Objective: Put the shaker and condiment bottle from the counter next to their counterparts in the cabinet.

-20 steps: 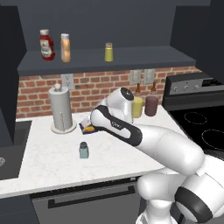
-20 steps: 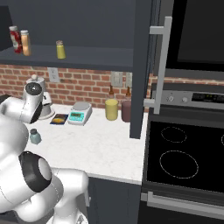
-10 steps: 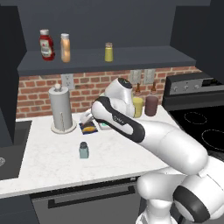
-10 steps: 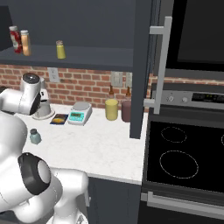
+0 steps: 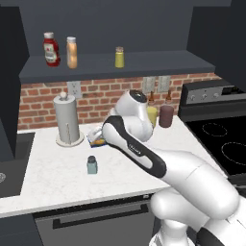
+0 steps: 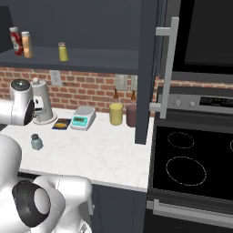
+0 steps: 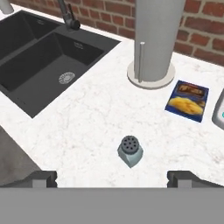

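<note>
White marble-patterned counter (image 7: 87,122) spreads out under the hand camera, and right at the near edge sit the two dark fingertips of the gripper (image 7: 112,178), spread wide apart with nothing between them. Just ahead stands the small squat pale blue-grey shaker with its perforated grey cap (image 7: 130,150), upright and alone on the stone, near the counter's front edge. Beyond it lies a flat dark blue packet with a yellow picture (image 7: 187,99), and touching distance to its side rises the tall grey paper-towel cylinder on a round base (image 7: 154,39). Off to the other side, the black sink (image 7: 43,65) drops into the counter. Looking up from the base cameras, the dark grey open wall cabinet (image 5: 144,62) carries the small orange bottle with a white cap (image 5: 71,52) just beside the red ketchup bottle (image 5: 50,49), while the slim yellow-green shaker (image 5: 119,56) stands well apart along the shelf.
</note>
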